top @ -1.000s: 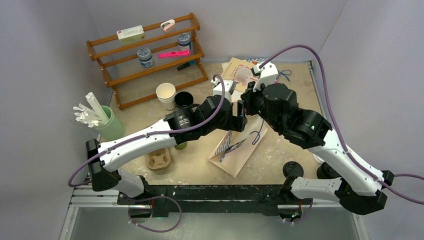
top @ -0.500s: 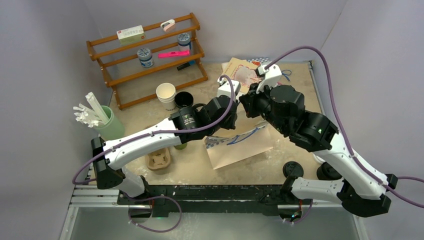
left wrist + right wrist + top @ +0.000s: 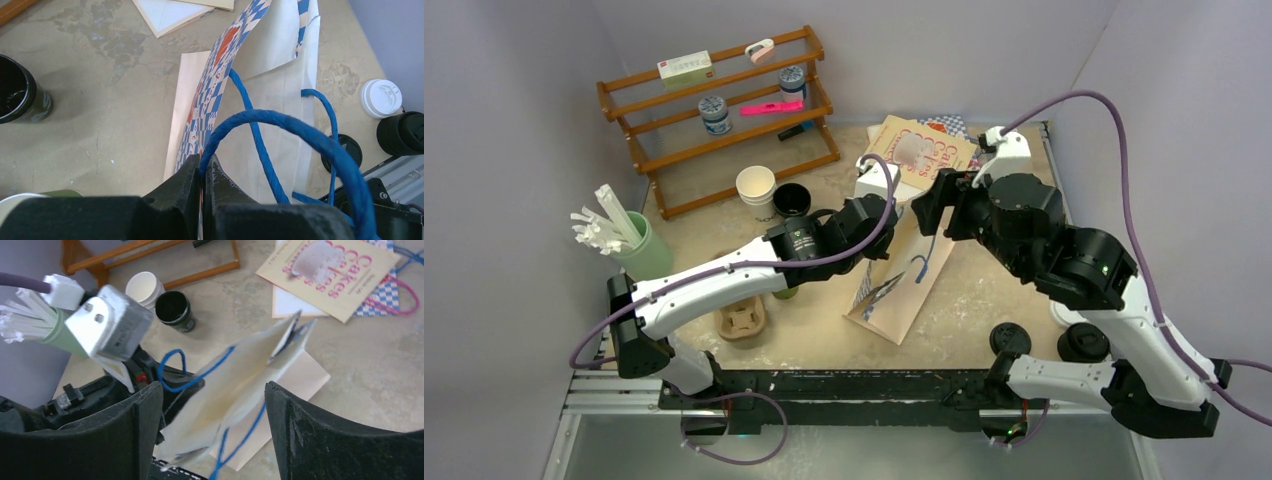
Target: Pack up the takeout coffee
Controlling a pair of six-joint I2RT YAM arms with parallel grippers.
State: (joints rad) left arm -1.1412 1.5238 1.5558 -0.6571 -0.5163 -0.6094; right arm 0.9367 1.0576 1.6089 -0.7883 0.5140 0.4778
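The takeout coffee cup (image 3: pixel 791 200) is small, black and uncovered, and stands upright beside a white cup at the back of the table; it also shows in the wrist views (image 3: pixel 15 90) (image 3: pixel 172 310). A paper bag (image 3: pixel 904 285) with a blue-checked side and blue cord handles is lifted at one end mid-table. My left gripper (image 3: pixel 876 245) (image 3: pixel 202 162) is shut on the bag's edge at the root of a blue handle (image 3: pixel 280 122). My right gripper (image 3: pixel 931 212) (image 3: pixel 212 387) hangs open above the bag (image 3: pixel 235 385), touching nothing.
A wooden rack (image 3: pixel 724 110) stands at the back left, and a green holder of white sticks (image 3: pixel 639 250) at the left. A white cup (image 3: pixel 756 187), a cardboard carrier (image 3: pixel 741 320) and a cake booklet (image 3: pixel 924 150) lie around. Black lids (image 3: pixel 1009 338) (image 3: pixel 1082 342) and a white lid (image 3: pixel 381 97) sit near right.
The left gripper closed on the bag's edge. The right gripper opened, released the bag and drew back to the right. The bag swung round and now hangs from the left gripper.
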